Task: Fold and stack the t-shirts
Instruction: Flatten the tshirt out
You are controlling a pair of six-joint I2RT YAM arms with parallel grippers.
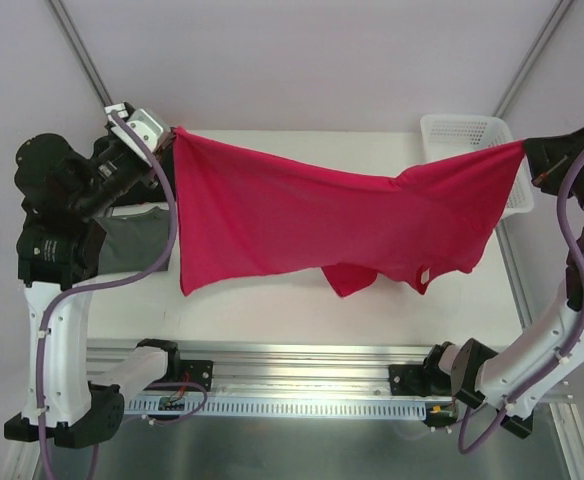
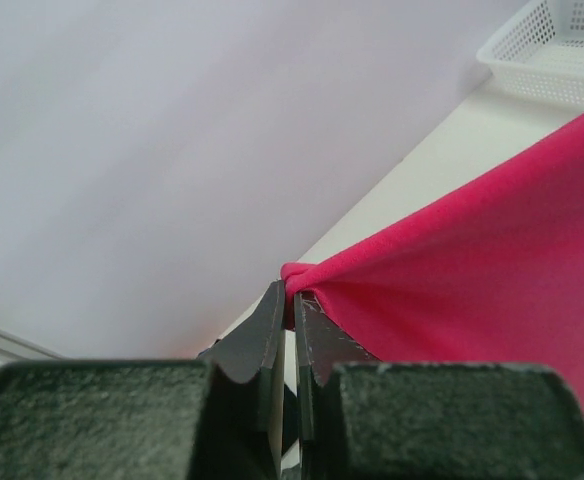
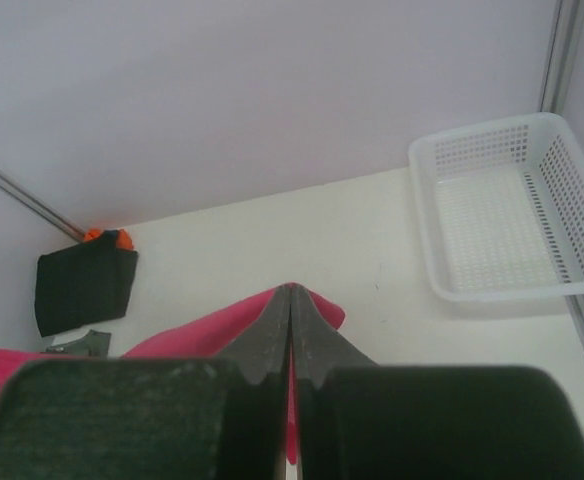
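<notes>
The crimson-pink t-shirt hangs stretched in the air between both grippers, above the white table. My left gripper is shut on its left corner, also seen in the left wrist view. My right gripper is shut on its right corner, and the pinched cloth shows in the right wrist view. A folded grey-green shirt lies at the table's left under the left arm. A folded black shirt with a small orange bit at its top edge shows in the right wrist view.
A white mesh basket stands at the table's back right, partly behind the raised shirt; it also shows in the right wrist view and in the left wrist view. A metal rail runs along the near edge.
</notes>
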